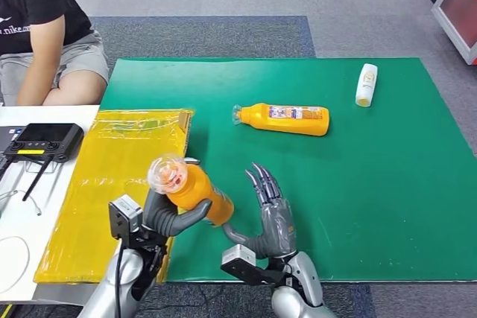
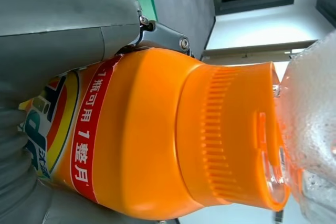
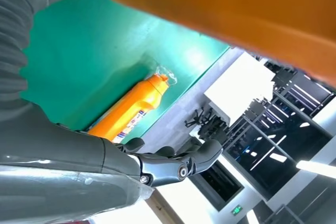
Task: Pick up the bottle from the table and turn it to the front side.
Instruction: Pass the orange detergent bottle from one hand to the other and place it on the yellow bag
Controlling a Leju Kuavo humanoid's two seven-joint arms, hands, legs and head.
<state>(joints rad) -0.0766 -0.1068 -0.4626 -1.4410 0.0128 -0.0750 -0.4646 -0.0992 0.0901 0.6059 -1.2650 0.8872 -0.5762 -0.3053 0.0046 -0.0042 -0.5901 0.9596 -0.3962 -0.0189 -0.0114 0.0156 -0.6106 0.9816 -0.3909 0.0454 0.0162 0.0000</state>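
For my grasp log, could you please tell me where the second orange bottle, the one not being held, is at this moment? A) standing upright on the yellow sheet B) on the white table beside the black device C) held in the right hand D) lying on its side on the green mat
D: the second orange bottle lies on its side on the green mat, while the left hand holds the other bottle.

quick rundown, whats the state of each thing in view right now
held orange bottle: lifted off the table, gripped by the left hand, clear cap toward the camera
left hand: wrapped around the held orange bottle
right hand: open, fingers apart, holding nothing, beside the held bottle
second orange bottle: lying on its side on the green mat
white bottle: lying on the mat near its far right corner
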